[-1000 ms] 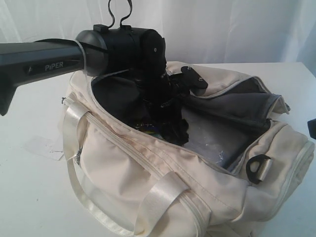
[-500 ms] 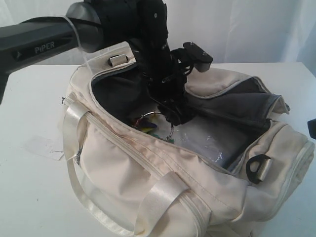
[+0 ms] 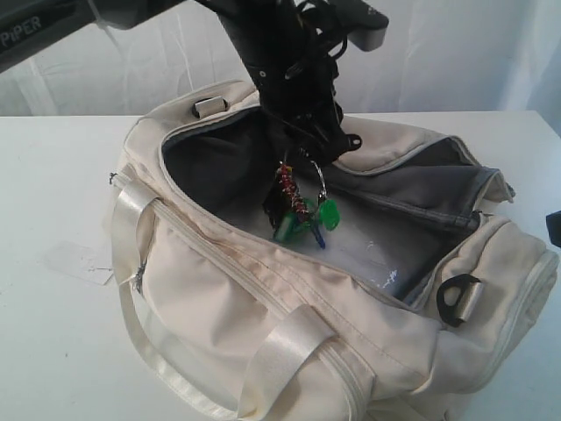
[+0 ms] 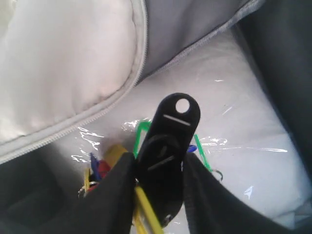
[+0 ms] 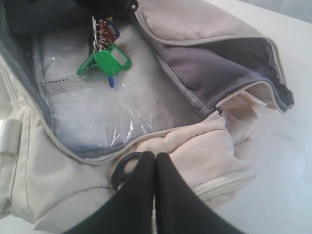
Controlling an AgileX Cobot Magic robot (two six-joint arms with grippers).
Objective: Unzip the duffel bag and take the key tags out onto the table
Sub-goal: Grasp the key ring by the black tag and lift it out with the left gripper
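Cream fabric, soft and slightly rumpled, makes up the duffel bag (image 3: pixel 263 307). It lies across the white table (image 3: pixel 53 175) with its top zipper open and the dull grey lining showing. Glossy satin straps (image 3: pixel 131 237) loop over its near side, and a black plastic D-ring (image 3: pixel 458 298) sits at the right end. On the bag's floor lies a white pad (image 3: pixel 386 259) in crinkled clear plastic.

The left gripper (image 3: pixel 305 149) hangs over the opening, its black fingers (image 4: pixel 114 195) partly closed and pinching the key tags (image 3: pixel 302 215). In the left wrist view a flat black tag with a round hole is clamped between them, with green, yellow, red and blue tags bunched behind it. The bunch dangles from its metal ring within the bag's mouth, toward the left half of the opening.

The right gripper (image 5: pixel 155 195) has its fingers pressed together on nothing, near the bag's right end by the D-ring. A flat white paper tag (image 3: pixel 79 261) lies on the table left of the bag.
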